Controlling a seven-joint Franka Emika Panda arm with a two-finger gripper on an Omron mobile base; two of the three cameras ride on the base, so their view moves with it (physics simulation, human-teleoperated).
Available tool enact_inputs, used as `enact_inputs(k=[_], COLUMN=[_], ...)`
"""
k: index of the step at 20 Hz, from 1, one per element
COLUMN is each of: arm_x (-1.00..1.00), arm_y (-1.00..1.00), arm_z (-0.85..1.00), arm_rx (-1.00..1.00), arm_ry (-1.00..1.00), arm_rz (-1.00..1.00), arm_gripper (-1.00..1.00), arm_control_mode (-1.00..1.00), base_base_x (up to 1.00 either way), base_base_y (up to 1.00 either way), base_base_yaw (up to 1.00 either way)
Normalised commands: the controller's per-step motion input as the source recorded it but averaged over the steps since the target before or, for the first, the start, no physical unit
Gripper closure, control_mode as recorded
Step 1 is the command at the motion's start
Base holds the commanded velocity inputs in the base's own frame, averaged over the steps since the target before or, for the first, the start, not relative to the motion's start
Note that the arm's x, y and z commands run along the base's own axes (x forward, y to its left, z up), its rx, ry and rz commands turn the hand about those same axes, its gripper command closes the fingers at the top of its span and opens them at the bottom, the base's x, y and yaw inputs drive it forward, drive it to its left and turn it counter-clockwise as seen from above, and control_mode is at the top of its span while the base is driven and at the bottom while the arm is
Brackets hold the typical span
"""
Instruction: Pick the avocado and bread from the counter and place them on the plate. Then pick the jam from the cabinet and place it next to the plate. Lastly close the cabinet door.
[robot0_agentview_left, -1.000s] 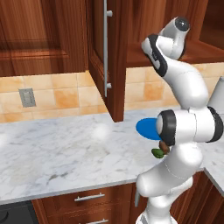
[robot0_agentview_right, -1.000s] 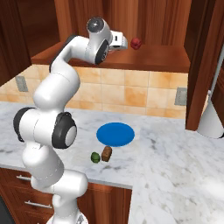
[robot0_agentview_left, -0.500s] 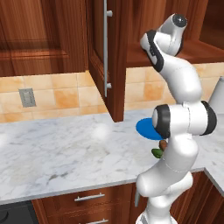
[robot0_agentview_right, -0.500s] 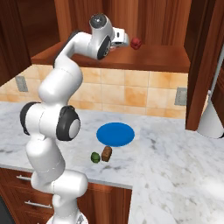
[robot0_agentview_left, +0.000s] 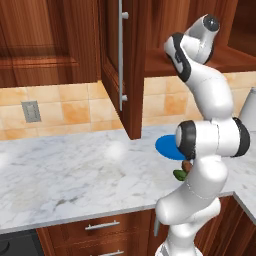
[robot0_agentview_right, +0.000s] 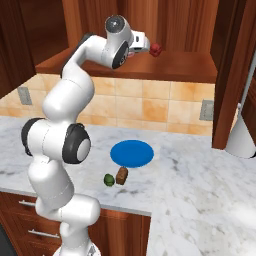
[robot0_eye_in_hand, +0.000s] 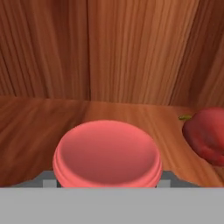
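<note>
In the hand view one jam jar (robot0_eye_in_hand: 107, 155) stands upright on the cabinet (robot0_agentview_right: 150, 67) shelf, its lower body cut off; the gripper (robot0_eye_in_hand: 107, 183) fingers are mostly hidden at its sides, apparently closed on it. One dark red fruit (robot0_eye_in_hand: 208, 135), cut by the edge, lies just beside it. On the counter (robot0_agentview_right: 200, 175), one avocado (robot0_agentview_right: 108, 179) and one bread (robot0_agentview_right: 121, 175), long axis towards the plate (robot0_agentview_right: 132, 152), lie just off its rim.

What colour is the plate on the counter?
Bright blue; the plate shows best in the right base view.
</note>
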Motion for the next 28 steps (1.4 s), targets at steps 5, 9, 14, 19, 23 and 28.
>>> enact_inputs(k=[5, 9, 14, 19, 23, 28], arm_x=[-0.54, -0.64, -0.67, -0.59, -0.63, -0.81], arm_y=[-0.11, -0.19, -0.20, -0.11, 0.00, 0.00], arm_z=[-0.04, 0.00, 0.11, 0.27, 0.02, -0.13], arm_rx=[0.00, 0.01, 0.07, 0.07, 0.05, 0.03], arm_ry=[-0.13, -0.06, 0.00, 0.00, 0.00, -0.02], arm_rz=[0.00, 0.00, 0.01, 0.00, 0.03, 0.07], arm_gripper=[1.00, 1.00, 1.00, 1.00, 1.00, 1.00], arm_control_mode=[-1.00, -1.00, -1.00, -1.00, -1.00, -1.00], base_base_x=[0.00, 0.00, 0.00, 0.00, 0.00, 0.00], base_base_y=[0.00, 0.00, 0.00, 0.00, 0.00, 0.00], base_base_yaw=[0.00, 0.00, 0.00, 0.00, 0.00, 0.00])
